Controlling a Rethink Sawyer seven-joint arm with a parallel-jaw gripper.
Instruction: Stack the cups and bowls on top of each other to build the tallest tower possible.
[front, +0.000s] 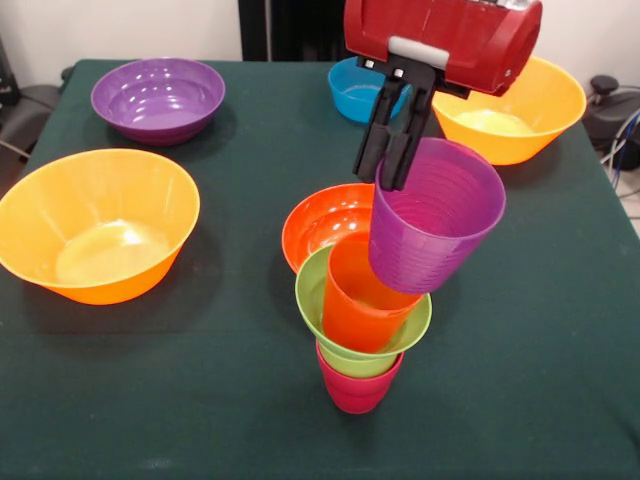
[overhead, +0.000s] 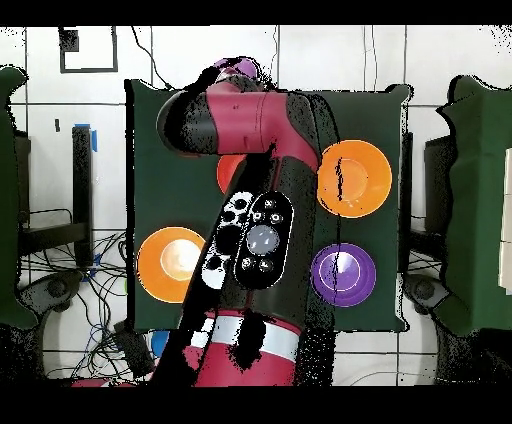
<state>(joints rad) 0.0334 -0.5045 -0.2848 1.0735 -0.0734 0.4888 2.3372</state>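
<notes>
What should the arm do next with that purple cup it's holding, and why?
Probably shift the purple cup over the orange-red cup and level it before lowering: the pincer holds it by the rim, tilted and off to one side of the tower.

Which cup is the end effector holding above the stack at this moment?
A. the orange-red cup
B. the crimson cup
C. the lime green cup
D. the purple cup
D. In the front view the end effector grips the rim of the purple cup, tilted, above the orange-red cup, which sits in the lime green cup on the crimson cup.
</notes>
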